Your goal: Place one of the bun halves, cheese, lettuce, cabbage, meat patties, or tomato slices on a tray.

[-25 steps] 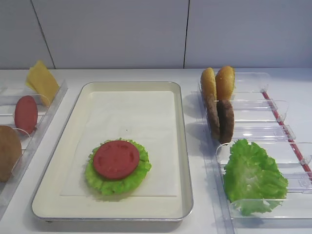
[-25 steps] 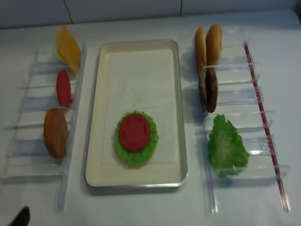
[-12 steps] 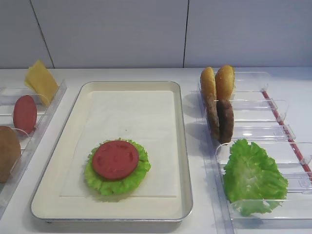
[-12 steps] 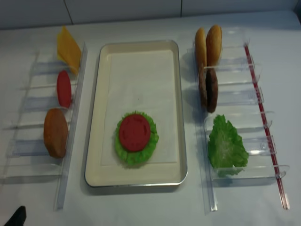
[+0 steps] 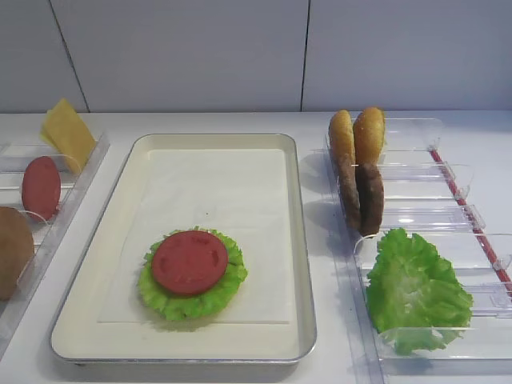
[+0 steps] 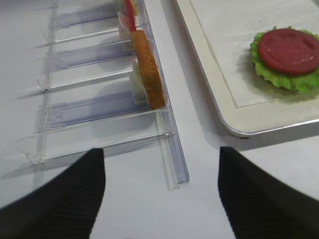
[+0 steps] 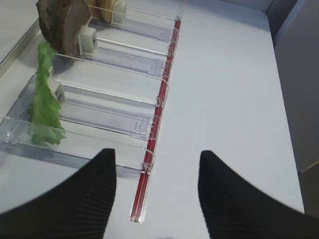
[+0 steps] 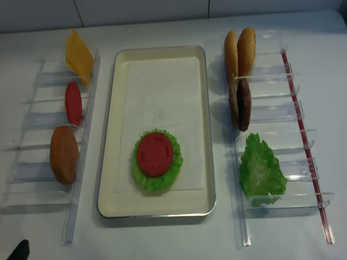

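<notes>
In the first high view, a big flat metal tray (image 5: 298, 240) with a white paper liner sits in the middle of the white surface (image 5: 200, 122). A round red tomato slice (image 5: 190, 262) lies on a ruffled green lettuce leaf (image 5: 186, 302) near the tray's front edge. Two golden bun halves (image 5: 358, 136) and two dark brown meat patties (image 5: 362, 196) stand in the clear rack (image 5: 448, 174) by the right edge.

In the right wrist view, the right hand (image 7: 156, 186) has its two black fingers (image 7: 94, 199) apart, holding nothing.

In the left wrist view, the left hand (image 6: 160, 186) is spread apart too, over bare surface.

In the second high view, a yellow square cheese slice (image 8: 78, 55) leans at the back left.
</notes>
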Controlling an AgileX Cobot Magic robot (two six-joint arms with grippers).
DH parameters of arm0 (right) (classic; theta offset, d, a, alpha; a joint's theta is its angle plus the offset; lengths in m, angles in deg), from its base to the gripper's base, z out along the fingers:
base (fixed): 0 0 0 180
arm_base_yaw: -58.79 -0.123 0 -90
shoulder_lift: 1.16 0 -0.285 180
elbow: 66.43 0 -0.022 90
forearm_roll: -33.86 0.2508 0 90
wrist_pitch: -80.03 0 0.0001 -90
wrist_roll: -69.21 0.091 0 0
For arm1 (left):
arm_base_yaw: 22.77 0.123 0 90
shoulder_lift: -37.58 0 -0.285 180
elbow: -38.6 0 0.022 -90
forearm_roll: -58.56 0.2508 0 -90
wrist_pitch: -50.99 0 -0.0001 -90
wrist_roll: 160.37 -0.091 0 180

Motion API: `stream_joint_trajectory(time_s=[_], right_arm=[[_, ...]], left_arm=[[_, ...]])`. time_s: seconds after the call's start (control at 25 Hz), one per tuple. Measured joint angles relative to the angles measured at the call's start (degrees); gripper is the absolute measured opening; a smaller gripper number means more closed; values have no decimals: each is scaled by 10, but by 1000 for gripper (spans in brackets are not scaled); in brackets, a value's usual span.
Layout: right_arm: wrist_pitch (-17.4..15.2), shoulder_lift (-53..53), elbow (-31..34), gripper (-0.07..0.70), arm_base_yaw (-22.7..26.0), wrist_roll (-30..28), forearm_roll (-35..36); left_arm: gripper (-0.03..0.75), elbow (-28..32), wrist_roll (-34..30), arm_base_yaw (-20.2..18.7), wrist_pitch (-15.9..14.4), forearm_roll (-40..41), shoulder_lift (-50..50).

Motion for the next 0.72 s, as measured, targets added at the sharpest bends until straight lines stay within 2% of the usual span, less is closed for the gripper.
stream_joint_trajectory(time_s=[0.72], right_arm=[[0, 0, 0, 393, 0, 0, 0]], left_arm=[[468, 0, -1, 0, 1, 0, 0]])
